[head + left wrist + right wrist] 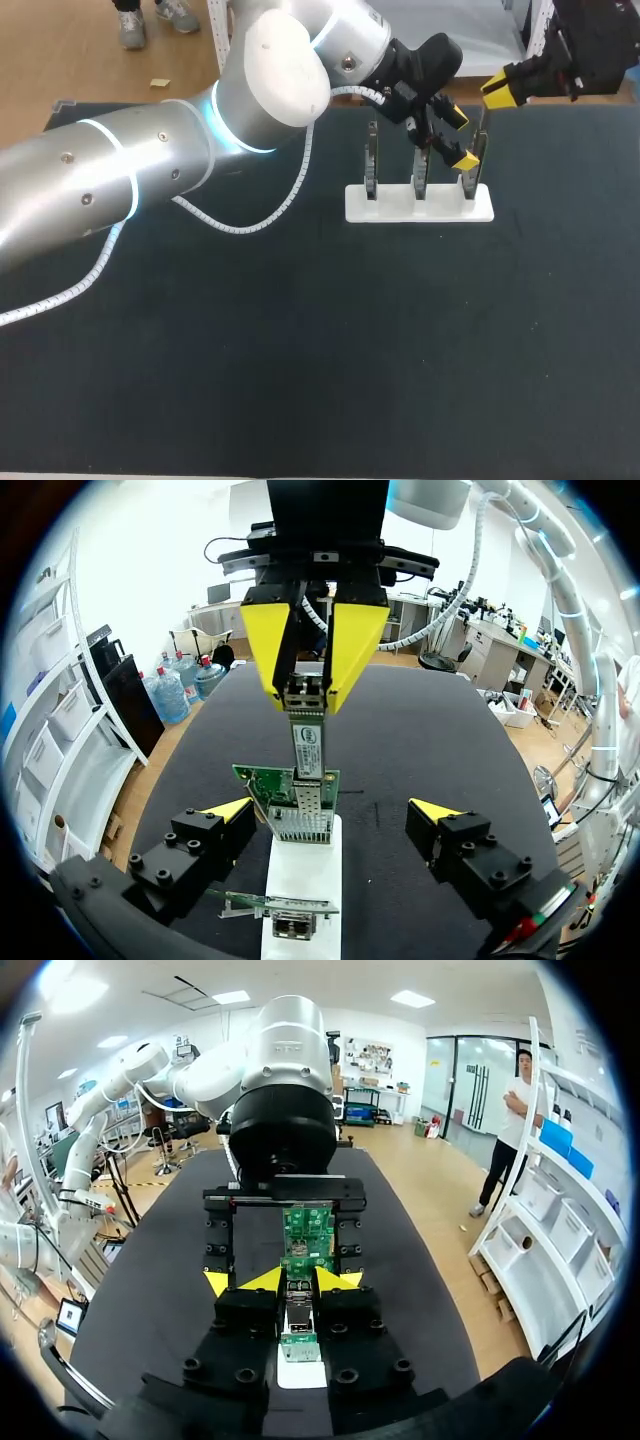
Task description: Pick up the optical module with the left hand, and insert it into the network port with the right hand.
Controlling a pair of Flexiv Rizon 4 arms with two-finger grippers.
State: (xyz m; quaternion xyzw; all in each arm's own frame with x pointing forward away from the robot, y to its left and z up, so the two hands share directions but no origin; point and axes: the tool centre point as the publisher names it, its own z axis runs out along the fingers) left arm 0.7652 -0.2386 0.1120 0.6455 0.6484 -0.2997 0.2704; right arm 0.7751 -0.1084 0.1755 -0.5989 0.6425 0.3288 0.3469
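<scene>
The optical module (307, 740), a slim metal bar with a label, hangs upright with my right gripper (310, 655) shut on its top. Its lower end meets the metal network port (300, 825) on a green card standing at the right end of the white stand (420, 205). In the right wrist view the module (298, 1325) sits between my right gripper's (290, 1280) yellow tips, with the green card (305, 1240) just ahead. My left gripper (332, 812) is open wide, one finger on each side of that card, touching nothing. From above, my left gripper (460, 137) and right gripper (497, 92) meet over the stand's right end.
The stand carries three upright cards; the other two (372, 160) (420, 172) stand to the left of the one in use. A second card with its port (288, 923) lies close under my left wrist. A black mat (300, 350) covers the table.
</scene>
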